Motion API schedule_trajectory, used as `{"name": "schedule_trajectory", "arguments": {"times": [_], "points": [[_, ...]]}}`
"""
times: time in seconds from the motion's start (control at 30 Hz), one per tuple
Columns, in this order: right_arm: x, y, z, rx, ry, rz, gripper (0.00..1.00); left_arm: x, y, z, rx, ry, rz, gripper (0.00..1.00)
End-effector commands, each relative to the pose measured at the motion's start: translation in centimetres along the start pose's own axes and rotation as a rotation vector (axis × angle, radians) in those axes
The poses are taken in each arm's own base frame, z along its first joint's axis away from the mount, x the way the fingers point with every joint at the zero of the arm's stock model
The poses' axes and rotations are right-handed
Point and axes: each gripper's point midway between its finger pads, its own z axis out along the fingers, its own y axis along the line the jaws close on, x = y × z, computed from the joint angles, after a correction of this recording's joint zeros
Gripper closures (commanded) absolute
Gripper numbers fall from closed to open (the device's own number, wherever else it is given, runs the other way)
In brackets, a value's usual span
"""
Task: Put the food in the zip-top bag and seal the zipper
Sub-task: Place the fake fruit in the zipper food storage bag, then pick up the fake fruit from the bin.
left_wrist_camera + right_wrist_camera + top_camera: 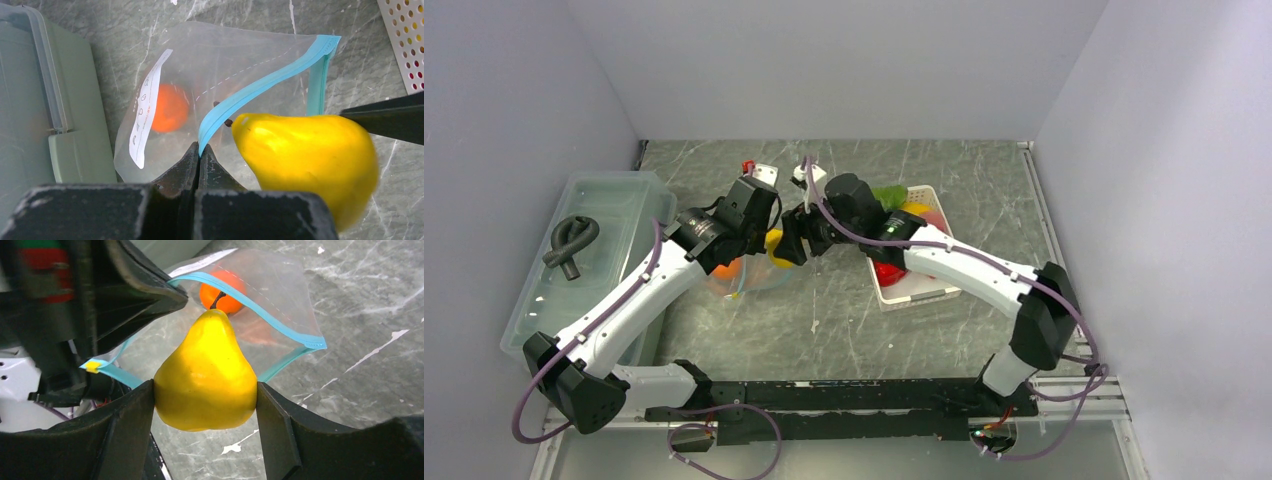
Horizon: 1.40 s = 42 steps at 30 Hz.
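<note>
Table: grey marbled stone-look surface point(125, 30), matte, with pale veins.
Bag: clear, thin, floppy plastic zip-top bag point(225, 55), lying on the table between the bin and the basket, with its mouth lifted.
Zipper: narrow teal-blue ribbed strip point(270, 82) along the bag's mouth, and the two sides are parted.
Label: white paper strip point(147, 115) on the bag's side, carrying small printed symbols too small to read.
Fruit in bag: smooth, round orange toy fruit point(169, 107), seen through the plastic.
Pear: glossy yellow plastic toy pear point(300, 160) with a dark stem. It is held off the table with its stem end right at the teal strip.
Left gripper point(199, 150): black fingers pressed together, pinching the near side of the zipper strip and holding it up.
Right gripper point(205, 390): jaws spread wide around the pear's broad belly, with one flat black pad against each side.
Basket: white rectangular perforated plastic basket point(914, 295), right of the bag, holding a red piece point(889, 272) and a green leafy piece point(887, 194).
Bin: large translucent lidded plastic bin point(30, 100), just left of the bag, with a black ribbed hose point(572, 240) on it.
</note>
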Motion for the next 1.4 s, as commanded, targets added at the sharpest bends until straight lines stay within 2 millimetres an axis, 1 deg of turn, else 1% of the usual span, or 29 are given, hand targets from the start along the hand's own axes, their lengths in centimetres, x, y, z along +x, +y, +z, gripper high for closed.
{"name": "schedule_trajectory", "arguments": {"times": [0.0, 0.23, 0.33, 0.43, 0.63, 0.7, 0.83, 1.0, 1.13, 1.3, 1.37], "points": [[-2.1, 0.3, 1.0, 0.029, -0.055, 0.022, 0.58, -0.8, -0.1, -0.5, 0.025, -0.043, -0.020, 1.00], [-2.0, -1.0, 2.5, 0.087, -0.089, 0.076, 0.58, -0.8, -0.1, -0.5, 0.027, -0.043, -0.021, 1.00], [-2.1, -1.6, 3.0, 0.123, -0.102, 0.104, 0.52, -0.8, -0.1, -0.5, 0.028, -0.043, -0.021, 1.00], [-2.2, -2.1, 3.4, 0.147, -0.113, 0.129, 0.36, -0.8, -0.1, -0.5, 0.028, -0.042, -0.020, 1.00], [-2.6, -2.2, 3.6, 0.159, -0.126, 0.150, 0.14, -0.7, -0.1, -0.5, 0.026, -0.043, -0.020, 1.00], [-2.8, -2.2, 3.3, 0.162, -0.134, 0.150, 0.10, -0.8, -0.1, -0.5, 0.025, -0.045, -0.023, 1.00], [-3.0, -1.9, 2.6, 0.159, -0.143, 0.144, 0.07, -0.8, 0.0, -0.5, 0.023, -0.044, -0.021, 1.00], [-3.0, -1.9, 1.2, 0.173, -0.152, 0.133, 0.07, -0.7, 0.0, -0.5, 0.020, -0.042, -0.021, 1.00], [-2.6, -2.0, -0.2, 0.189, -0.139, 0.116, 0.07, -0.7, 0.0, -0.4, 0.019, -0.041, -0.021, 1.00], [-1.9, -3.5, -2.6, 0.292, -0.136, 0.086, 0.08, -0.7, 0.0, -0.4, 0.016, -0.043, -0.021, 1.00], [-1.6, -4.5, -3.8, 0.350, -0.133, 0.071, 0.08, -0.8, 0.1, -0.5, 0.015, -0.044, -0.022, 1.00]]}}
